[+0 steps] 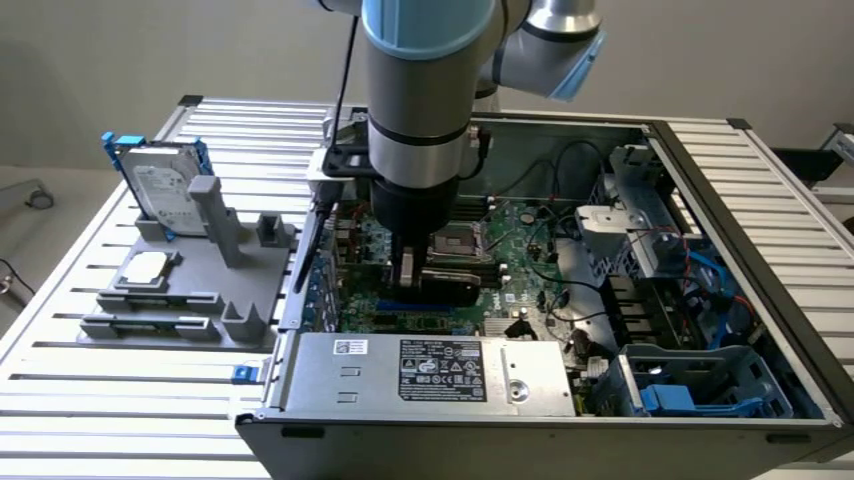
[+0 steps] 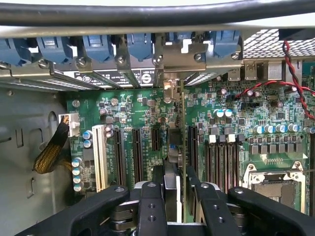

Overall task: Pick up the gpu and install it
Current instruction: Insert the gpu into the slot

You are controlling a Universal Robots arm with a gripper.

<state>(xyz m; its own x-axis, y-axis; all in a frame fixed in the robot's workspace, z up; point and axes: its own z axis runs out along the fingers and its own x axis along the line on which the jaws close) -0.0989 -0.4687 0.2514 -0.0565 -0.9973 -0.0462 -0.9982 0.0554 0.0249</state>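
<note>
Slatted table (image 1: pixel 94 395), open computer case (image 1: pixel 727 200): fingers (image 2: pixel 151 206) clamp gpu (image 2: pixel 172 184) edge-on above motherboard slots (image 2: pixel 136 153); card's lower edge hidden.

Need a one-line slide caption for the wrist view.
Claw holds the gpu edge-on at the motherboard expansion slots.

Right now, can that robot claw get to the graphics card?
Yes, it looks so: the gripper is closed on the gpu, holding it on edge at the motherboard slots, with nothing between them.

Robotics lab bench setup. Slotted aluminium table (image 1: pixel 94 410) carries an open PC case (image 1: pixel 534 452) and a grey parts fixture (image 1: pixel 200 287), with a UR arm (image 1: pixel 420 90) over it.
</note>
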